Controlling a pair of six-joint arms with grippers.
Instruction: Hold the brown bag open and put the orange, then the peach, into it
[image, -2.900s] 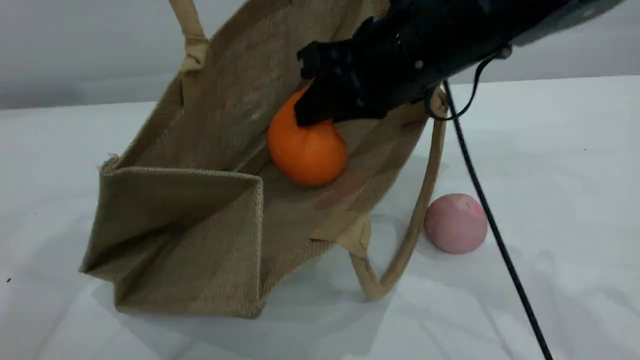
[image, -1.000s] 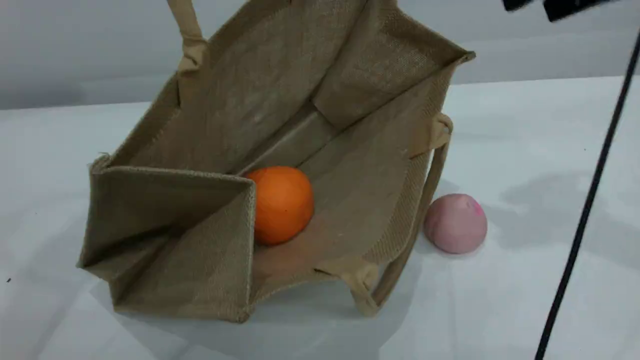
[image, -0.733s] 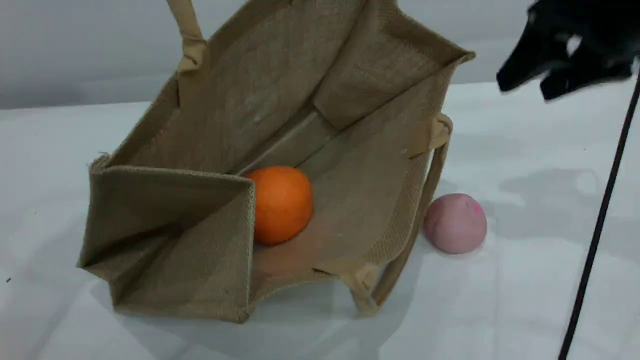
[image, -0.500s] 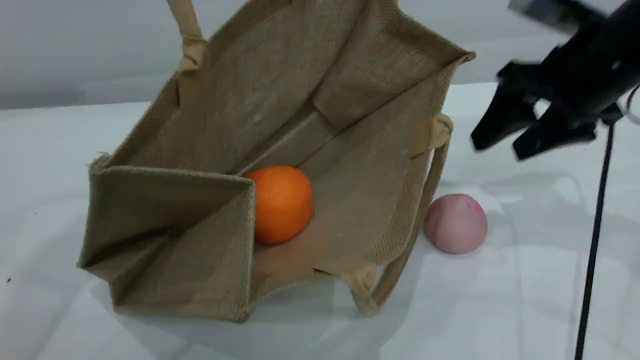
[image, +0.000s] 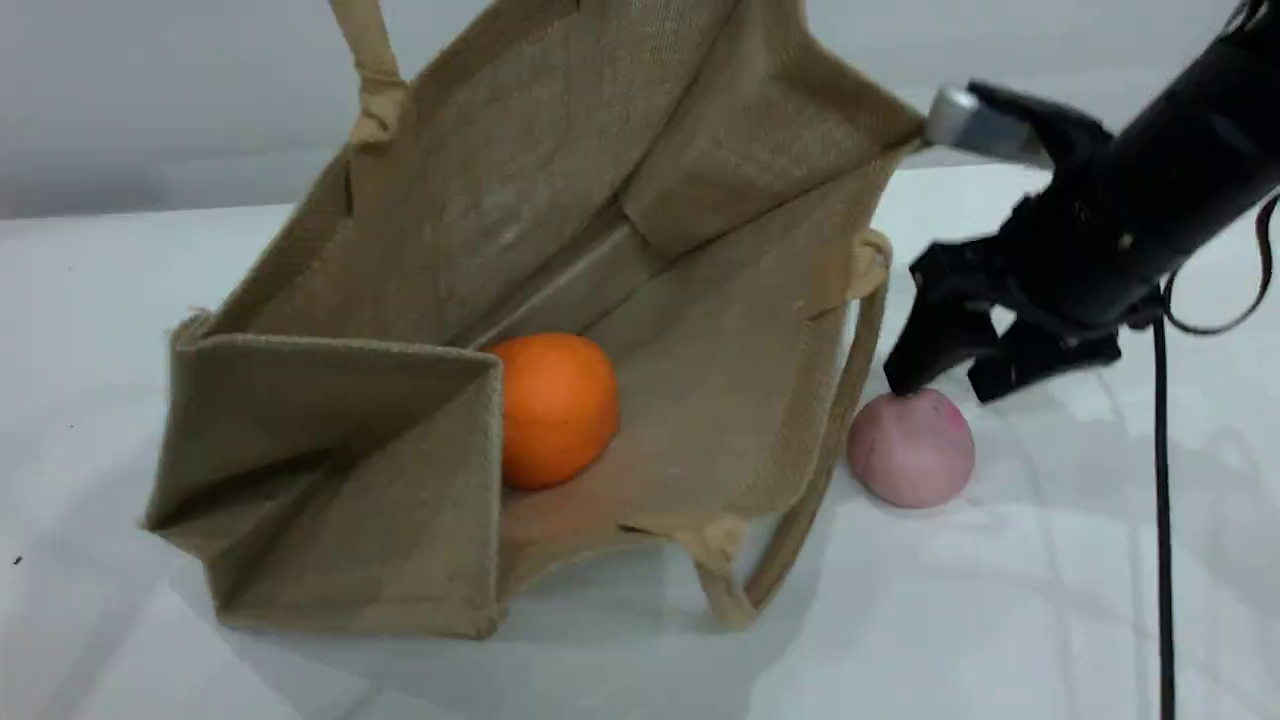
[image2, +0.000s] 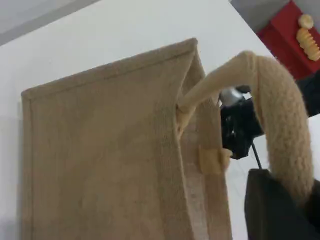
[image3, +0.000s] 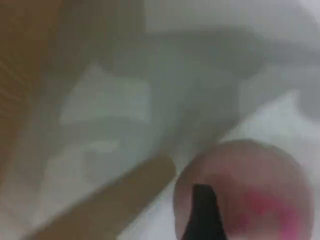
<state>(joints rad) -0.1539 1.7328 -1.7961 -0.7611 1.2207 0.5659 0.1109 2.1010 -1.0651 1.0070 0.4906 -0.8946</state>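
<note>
"Two fruits, I'm told. Which one is in the brown bag (image: 420, 250)?"

"Only the orange (image: 555, 410). It rests on the bag's lower inside wall, against the folded side panel. The bag lies tilted, its mouth gaping toward the camera. The peach (image: 912, 450) is outside the bag, on the table just beside the bag's lower handle (image: 775, 555)."

"What keeps the bag open?"

"The left gripper (image2: 280, 210). It is closed tight on the bag's upper handle (image2: 280, 110), which loops over its finger and pulls that side up."

"And the other claw?"

"The right gripper (image: 942, 388) hangs over the peach with its jaws spread wide, gripping nothing. One fingertip (image: 910, 355) seems to touch the peach's top on the side nearest the bag. The wrist view is too blurred to be sure."

"The setting?"

"A plain white table (image: 1000, 620) lies under the bag and a grey wall (image: 150, 100) stands behind it. A black cable (image: 1162, 500) hangs beyond the peach."

"What has changed?"

"Half a second ago the right gripper was higher and farther from the bag. It has now dropped to the peach. About three seconds ago it held the orange higher inside the bag. The orange has since settled lower and has not moved in the last second. The peach has stayed put."
</note>
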